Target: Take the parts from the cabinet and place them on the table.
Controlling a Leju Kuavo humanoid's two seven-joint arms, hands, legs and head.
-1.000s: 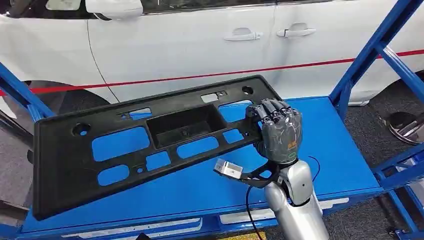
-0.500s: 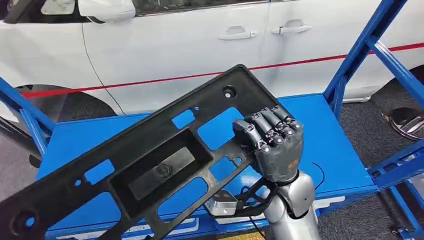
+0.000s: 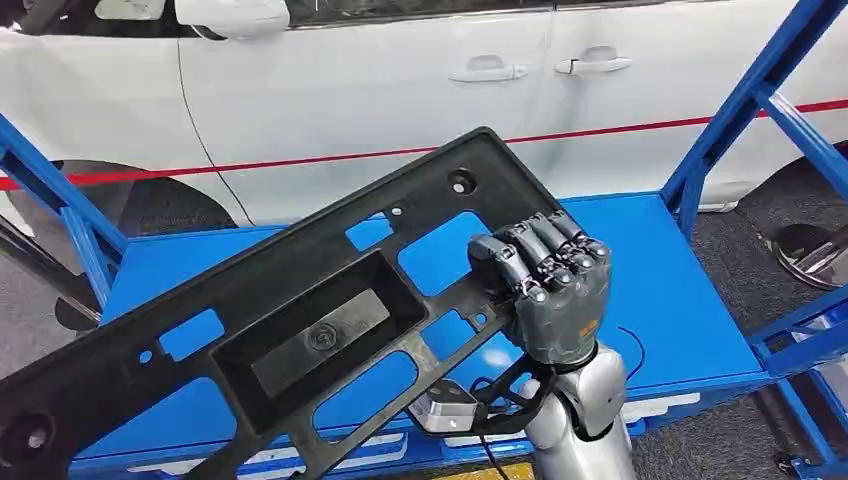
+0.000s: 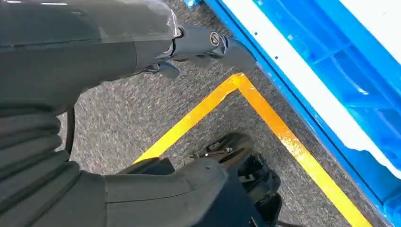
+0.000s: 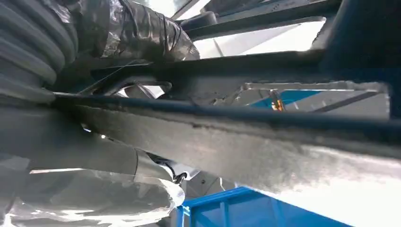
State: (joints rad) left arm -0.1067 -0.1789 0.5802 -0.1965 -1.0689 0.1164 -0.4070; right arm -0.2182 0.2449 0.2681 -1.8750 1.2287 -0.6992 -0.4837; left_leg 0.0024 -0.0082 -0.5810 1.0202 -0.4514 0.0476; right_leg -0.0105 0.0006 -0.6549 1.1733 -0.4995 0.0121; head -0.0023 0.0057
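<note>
Black plastic panel (image 3: 300, 320) in right hand (image 3: 548, 290), tilted above blue shelf (image 3: 680, 300).

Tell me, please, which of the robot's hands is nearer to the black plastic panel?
Right. The right hand grips the black plastic panel at a cut-out near its raised end, above the blue table. The left hand hangs low by the yellow floor line, off the panel.

My right hand (image 3: 548, 290) is raised on its silver arm (image 3: 580, 425), fingers (image 3: 520, 262) curled tight in a grip, while my left hand (image 4: 94, 56) hangs low
</note>
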